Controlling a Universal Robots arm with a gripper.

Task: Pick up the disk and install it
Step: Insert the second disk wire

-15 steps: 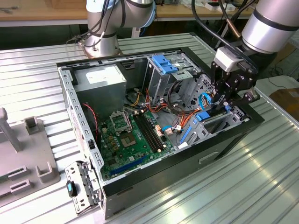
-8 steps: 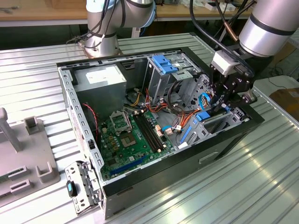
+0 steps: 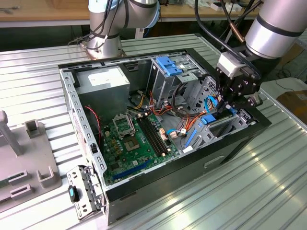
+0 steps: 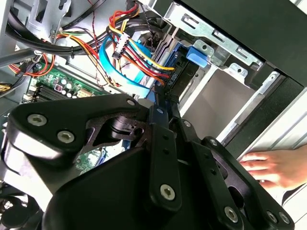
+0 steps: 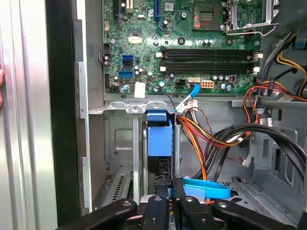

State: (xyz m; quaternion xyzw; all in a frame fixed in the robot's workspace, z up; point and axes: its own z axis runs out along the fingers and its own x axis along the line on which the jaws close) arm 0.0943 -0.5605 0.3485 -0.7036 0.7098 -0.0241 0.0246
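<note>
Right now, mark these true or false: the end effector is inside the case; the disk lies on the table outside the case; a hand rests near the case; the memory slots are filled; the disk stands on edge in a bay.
1. The end effector is inside the case. True.
2. The disk lies on the table outside the case. False: it is in the case, at a metal bay.
3. A hand rests near the case. True.
4. The memory slots are filled. False: they look empty.
5. The disk stands on edge in a bay. True.
</note>
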